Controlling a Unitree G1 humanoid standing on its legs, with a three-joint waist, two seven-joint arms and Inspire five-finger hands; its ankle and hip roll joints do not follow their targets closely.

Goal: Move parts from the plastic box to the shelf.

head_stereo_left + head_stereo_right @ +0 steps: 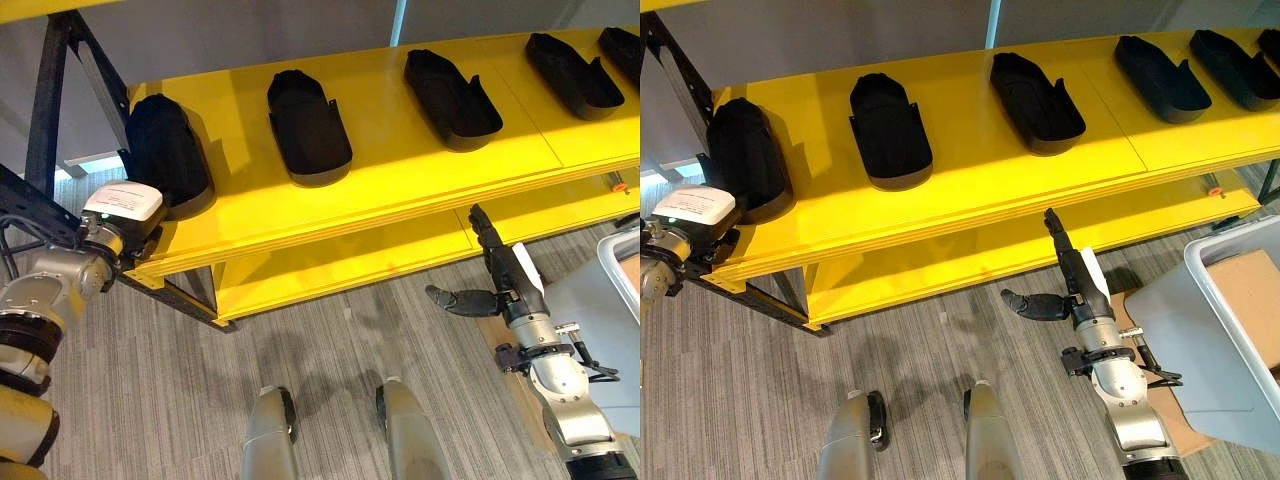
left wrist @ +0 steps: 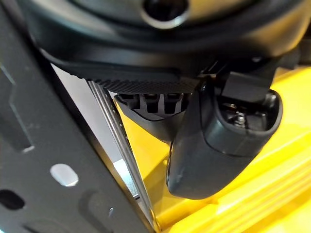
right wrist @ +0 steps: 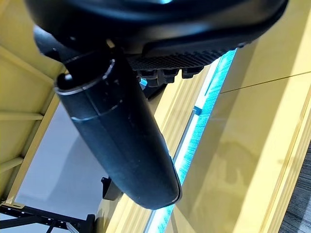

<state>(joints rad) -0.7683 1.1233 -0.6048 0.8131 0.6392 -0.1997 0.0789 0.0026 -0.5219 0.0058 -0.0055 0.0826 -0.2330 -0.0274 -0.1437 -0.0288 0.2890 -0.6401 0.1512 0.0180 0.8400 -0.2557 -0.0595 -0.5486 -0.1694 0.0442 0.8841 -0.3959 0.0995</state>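
Observation:
Several black moulded parts lie in a row on the top board of the yellow shelf [image 1: 400, 170]. The leftmost part [image 1: 165, 150] stands at the shelf's left end, and my left hand [image 1: 120, 212] is right against its near side at the shelf's corner. In the left wrist view my thumb [image 2: 223, 145] sticks out over the yellow board. My right hand [image 1: 1080, 280] is open and holds nothing. It hangs over the floor in front of the shelf's lower board, pointing up at the shelf's edge, thumb [image 3: 121, 145] spread wide.
The grey plastic box [image 1: 1230, 250] stands at the right, close beside my right arm. The shelf's black metal frame [image 1: 45, 100] rises at the left. A lower yellow board [image 1: 380, 255] runs under the top one. Grey carpet lies in front.

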